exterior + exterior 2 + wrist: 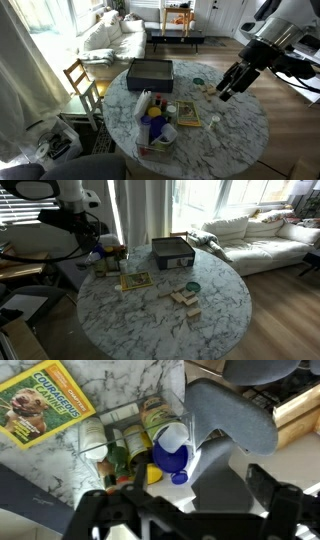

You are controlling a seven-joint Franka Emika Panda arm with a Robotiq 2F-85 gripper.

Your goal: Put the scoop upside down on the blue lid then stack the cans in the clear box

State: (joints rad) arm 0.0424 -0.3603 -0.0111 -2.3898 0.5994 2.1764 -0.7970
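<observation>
The deep-blue scoop (171,458) lies among several cans (120,455) near the middle of the wrist view, just beyond my jaws. In an exterior view the scoop (152,122) and cans (146,104) sit clustered at the clear box (166,138) on the table's front left. The round blue lid (200,82) lies apart on the marble and also shows in the exterior view facing the sofa (192,286). My gripper (227,90) hangs above the table, away from the lid. Its dark jaws (190,502) are spread wide with nothing between them.
A large dark box (150,71) stands at the table's far side and also shows in an exterior view (172,252). A yellow picture book (48,402) lies beside the cans. Wooden blocks (185,300) lie near the lid. A wooden chair (82,82) stands by the table.
</observation>
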